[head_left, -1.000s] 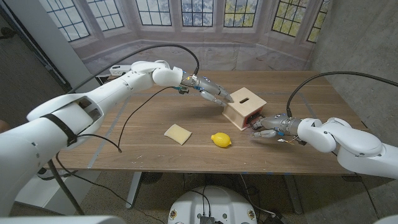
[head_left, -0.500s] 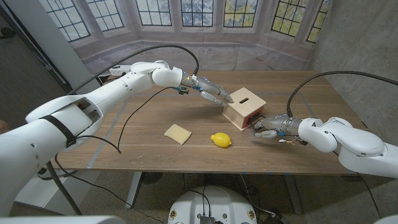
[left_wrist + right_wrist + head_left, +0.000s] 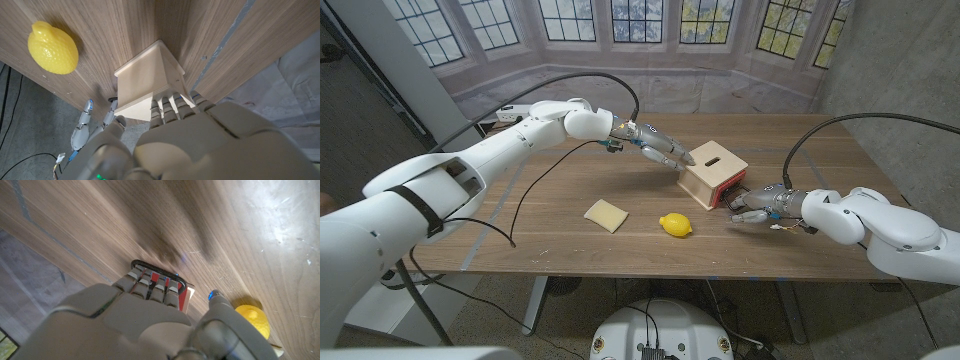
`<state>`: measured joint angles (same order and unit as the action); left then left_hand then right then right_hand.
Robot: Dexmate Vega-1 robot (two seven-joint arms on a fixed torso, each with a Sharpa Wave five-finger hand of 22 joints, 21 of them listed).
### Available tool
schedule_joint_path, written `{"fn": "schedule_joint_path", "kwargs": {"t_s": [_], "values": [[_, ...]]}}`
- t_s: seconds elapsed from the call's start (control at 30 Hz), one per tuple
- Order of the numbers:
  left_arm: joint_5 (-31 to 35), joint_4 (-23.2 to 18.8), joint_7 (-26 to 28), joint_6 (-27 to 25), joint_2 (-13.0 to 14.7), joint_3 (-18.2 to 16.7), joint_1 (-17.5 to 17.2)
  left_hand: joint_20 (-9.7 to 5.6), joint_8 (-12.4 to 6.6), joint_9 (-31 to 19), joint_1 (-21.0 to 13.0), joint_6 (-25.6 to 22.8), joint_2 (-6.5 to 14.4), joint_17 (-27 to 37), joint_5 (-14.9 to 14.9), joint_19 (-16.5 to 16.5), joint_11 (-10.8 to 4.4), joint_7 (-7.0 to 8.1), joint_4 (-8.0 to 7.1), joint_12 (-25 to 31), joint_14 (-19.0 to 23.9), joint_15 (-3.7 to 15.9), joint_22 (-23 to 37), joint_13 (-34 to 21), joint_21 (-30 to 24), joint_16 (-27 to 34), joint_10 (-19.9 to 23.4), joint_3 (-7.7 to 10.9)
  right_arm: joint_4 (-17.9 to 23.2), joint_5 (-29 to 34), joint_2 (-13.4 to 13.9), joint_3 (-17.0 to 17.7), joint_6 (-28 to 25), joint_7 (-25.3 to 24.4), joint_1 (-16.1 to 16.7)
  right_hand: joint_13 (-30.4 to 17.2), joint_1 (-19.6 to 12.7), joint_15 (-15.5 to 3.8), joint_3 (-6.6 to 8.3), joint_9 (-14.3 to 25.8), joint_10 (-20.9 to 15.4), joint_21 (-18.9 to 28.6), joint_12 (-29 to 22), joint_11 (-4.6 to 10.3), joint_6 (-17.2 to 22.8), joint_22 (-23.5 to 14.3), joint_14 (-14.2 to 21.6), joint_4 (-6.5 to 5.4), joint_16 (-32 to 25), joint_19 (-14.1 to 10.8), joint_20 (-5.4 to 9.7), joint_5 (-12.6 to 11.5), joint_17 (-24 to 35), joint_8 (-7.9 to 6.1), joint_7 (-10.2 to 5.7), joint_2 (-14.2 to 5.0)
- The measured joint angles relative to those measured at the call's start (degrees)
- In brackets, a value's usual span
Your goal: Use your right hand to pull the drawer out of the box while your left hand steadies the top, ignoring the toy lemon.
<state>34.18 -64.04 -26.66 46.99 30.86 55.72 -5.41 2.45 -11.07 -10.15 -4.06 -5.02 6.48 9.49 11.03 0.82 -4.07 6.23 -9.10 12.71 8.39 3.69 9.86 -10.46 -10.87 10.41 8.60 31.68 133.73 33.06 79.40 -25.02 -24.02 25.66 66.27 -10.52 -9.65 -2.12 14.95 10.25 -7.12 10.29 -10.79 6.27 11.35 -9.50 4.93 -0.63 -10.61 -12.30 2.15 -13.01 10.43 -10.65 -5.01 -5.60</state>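
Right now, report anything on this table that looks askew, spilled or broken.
Nothing looks spilled or broken. The wooden box sits turned at an angle to the table edges, with its red drawer partly out toward the right hand, which fits the pull. The left hand rests on the box's top. The toy lemon lies apart.

The table [image 3: 570,240] is brown wood with a visible grain and a dull sheen. The box [image 3: 713,171] is pale, unpainted wood, smooth and matt; its drawer [image 3: 728,192] shows a red face. The toy lemon [image 3: 674,225] looks like yellow plastic, dimpled. Both hands, left [image 3: 660,148] and right [image 3: 756,208], are grey, smooth, matt plastic with white glossy arm shells.
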Motion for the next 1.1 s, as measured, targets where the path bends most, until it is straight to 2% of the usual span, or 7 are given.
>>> {"fn": "schedule_joint_path", "kwargs": {"t_s": [0.43,1.1], "values": [[0.0,2.0,0.6,1.1,-0.6,0.5,0.7,0.00,0.33,0.0,0.2,0.0,-0.2,0.0,0.0,0.0,0.00,0.00,0.00,-0.3,0.0,0.00,0.0,0.0,0.0,-0.2,0.0,0.00,0.0,0.1,0.1,-0.4,-1.0,1.7,-0.5,0.0,0.0,0.00,0.00,0.0,0.0,0.2,0.0,0.00,0.0,0.0,0.0,0.00,0.0,0.3,-0.09,0.0,0.0,0.00,0.00,0.00],[0.0,3.5,1.1,1.7,-1.1,1.2,1.2,-0.21,0.33,0.0,0.4,0.0,0.0,0.0,0.2,-0.2,0.00,0.01,0.01,-0.8,-0.1,0.11,0.0,0.0,0.0,-0.2,0.0,0.01,2.0,-2.4,4.1,0.6,-5.0,1.7,1.5,0.0,0.2,0.00,0.00,0.0,0.0,0.0,0.0,0.00,-0.2,0.0,0.0,0.00,0.0,0.4,0.00,0.0,0.0,0.00,0.22,-0.23]]}}
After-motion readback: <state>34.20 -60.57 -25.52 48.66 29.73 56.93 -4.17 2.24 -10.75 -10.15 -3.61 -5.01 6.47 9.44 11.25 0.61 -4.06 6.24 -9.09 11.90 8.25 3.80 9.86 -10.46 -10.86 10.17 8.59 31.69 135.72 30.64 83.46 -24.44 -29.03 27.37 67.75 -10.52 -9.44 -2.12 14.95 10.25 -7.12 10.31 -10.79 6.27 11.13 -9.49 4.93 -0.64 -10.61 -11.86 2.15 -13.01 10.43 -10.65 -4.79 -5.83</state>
